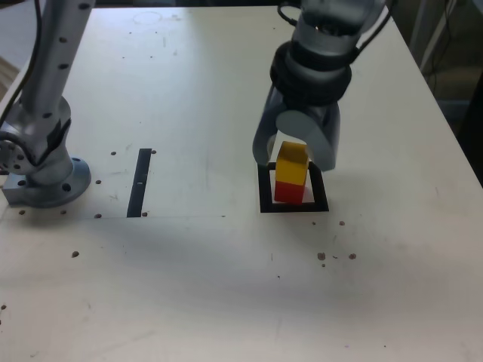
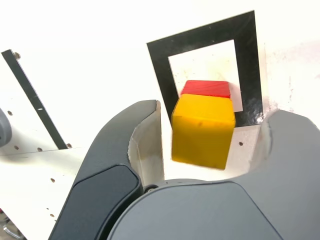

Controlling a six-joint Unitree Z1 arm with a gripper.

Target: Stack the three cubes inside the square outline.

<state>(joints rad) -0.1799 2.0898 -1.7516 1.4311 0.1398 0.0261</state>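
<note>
My hand (image 1: 296, 154) hangs over the flat black square outline (image 1: 263, 190) with its jaws spread; in the wrist view there is a clear gap on both sides of the small matte yellow cube (image 2: 202, 131), so I am pinching nothing. The yellow cube sits on the small matte red cube (image 2: 205, 89), and the pair stands inside the outline. I cannot see a green cube in either view.

The risk, as I judge it, is in pulling away. The jaws flank the yellow cube closely, so a sideways drift or a tilted lift could clip it and push it off the red one, or slide the whole stack onto the black frame. A third cube set down off-centre would topple it too.

The surface (image 1: 189, 286) is pale and matte, speckled with small dark marks and holes. A thin black strip (image 1: 139, 182) lies on it at the exterior view's left, near the arm's grey base (image 1: 47, 181).
</note>
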